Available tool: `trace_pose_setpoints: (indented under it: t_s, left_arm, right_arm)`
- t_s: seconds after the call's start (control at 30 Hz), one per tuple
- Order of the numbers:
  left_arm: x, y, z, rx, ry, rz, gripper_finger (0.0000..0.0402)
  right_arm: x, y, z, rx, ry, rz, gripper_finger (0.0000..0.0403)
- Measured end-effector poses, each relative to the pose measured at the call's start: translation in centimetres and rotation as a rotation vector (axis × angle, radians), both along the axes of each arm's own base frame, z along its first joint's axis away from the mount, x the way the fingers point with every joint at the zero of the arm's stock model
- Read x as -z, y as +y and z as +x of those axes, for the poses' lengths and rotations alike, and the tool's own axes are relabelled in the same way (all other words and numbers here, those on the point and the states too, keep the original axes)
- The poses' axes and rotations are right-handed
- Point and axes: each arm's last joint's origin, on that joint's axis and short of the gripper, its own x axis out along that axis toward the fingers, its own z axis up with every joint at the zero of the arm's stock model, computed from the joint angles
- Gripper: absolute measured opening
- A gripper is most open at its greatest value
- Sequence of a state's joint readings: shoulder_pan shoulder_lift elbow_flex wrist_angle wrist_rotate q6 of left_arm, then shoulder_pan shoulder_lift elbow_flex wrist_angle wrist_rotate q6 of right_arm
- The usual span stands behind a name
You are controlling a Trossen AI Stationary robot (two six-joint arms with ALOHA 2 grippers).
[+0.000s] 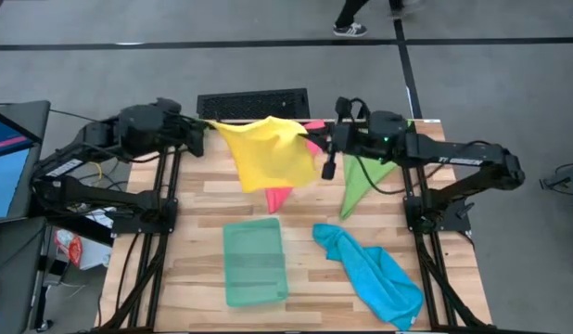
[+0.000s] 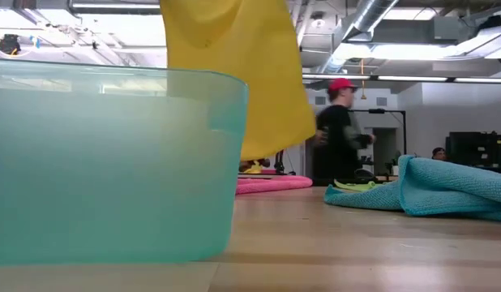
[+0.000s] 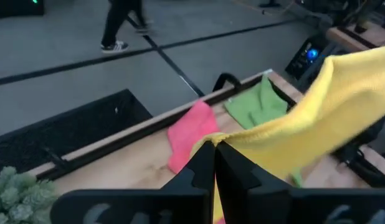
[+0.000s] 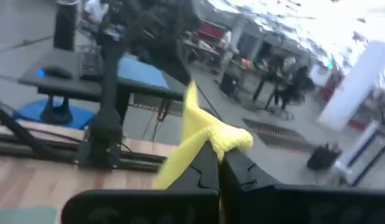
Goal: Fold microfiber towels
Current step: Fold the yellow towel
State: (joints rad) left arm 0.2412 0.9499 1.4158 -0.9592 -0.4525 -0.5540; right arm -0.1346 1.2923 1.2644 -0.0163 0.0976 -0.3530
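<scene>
Yellow towel (image 1: 268,153): you hold it off the bench (image 1: 203,241), stretched between both arms near the far edge. The left gripper (image 3: 214,163) has its jaws closed on one corner of the cloth; the right gripper (image 4: 218,163) has its jaws closed on another corner, which bunches above the fingertips in the right wrist view. In the low view the yellow cloth hangs down from above, clear of the bench surface.

Pink towel (image 1: 279,197): it lies on the bench beneath the yellow one, partly hidden by it in the high view.

Green towel (image 1: 361,178): it lies on the bench near the far right corner, below the right arm, just beside the pink one.

Blue towel (image 1: 375,271): it lies crumpled on the near right part of the bench, well apart from both grippers.

Teal tray (image 1: 254,260): it stands on the near middle of the bench, left of the blue towel.

Beyond the bench, a person (image 2: 341,130) is in the room.
</scene>
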Motion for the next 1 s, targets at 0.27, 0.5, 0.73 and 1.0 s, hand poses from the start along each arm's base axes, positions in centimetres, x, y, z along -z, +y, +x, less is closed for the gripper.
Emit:
trace_pose_setpoints:
  t_s: [0.27, 0.5, 0.73, 1.0]
  left_arm:
    - [2.8, 2.9, 2.4, -0.170, 0.353, 0.054, 0.0000]
    - [4.1, 8.4, 5.9, -0.214, 0.598, 0.243, 0.0000]
    - [2.1, 8.7, 5.8, -0.218, 0.632, 0.342, 0.0000]
    - [2.5, 4.8, 4.9, -0.140, 0.622, 0.264, 0.0000]
  right_arm:
    - [4.8, -7.3, 3.0, 0.205, 0.089, 0.169, 0.0024]
    - [5.6, -12.2, 5.4, 0.289, -0.111, 0.054, 0.0013]
    - [3.1, -12.3, 5.3, 0.293, -0.110, -0.026, 0.0018]
    - [7.1, -9.6, 6.2, 0.128, 0.152, 0.119, 0.0022]
